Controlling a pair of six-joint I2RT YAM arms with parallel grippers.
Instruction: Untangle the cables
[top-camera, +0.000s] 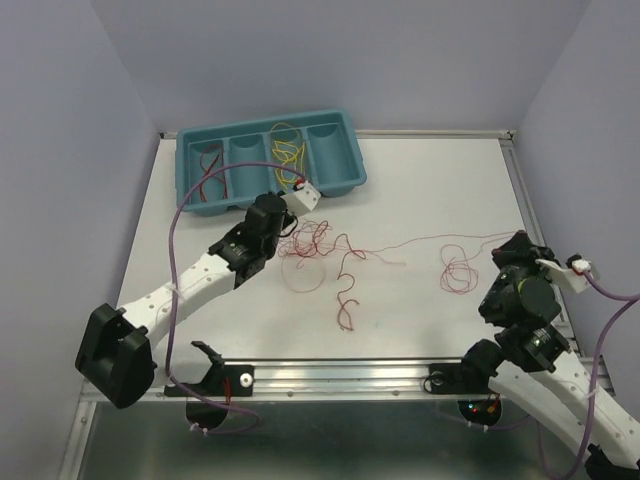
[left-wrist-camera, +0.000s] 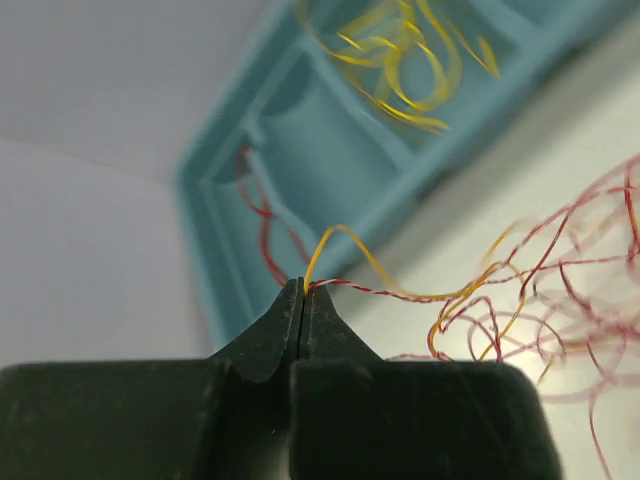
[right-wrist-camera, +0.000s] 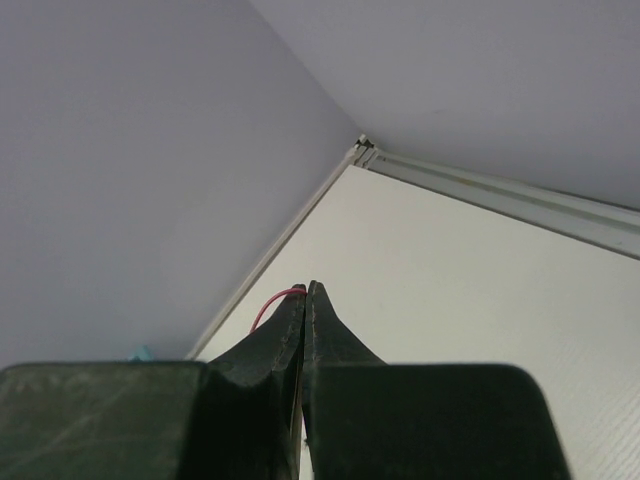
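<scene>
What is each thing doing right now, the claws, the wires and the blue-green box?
left claw: shut, pinching a yellow cable and a red one.
right claw: shut, pinching a red strand.
tangled cables: knotted in a heap on the table, one strand stretched toward the right claw.
tray: upright, red cables and yellow cables lying in separate compartments.

The left arm and the right arm are both built of white tubular links joined by chunky black joints. A purple cord trails along each, meeting a small white wrist box. The left claw and right claw are matte black, with broad bodies tapering to thin pointed tips.
</scene>
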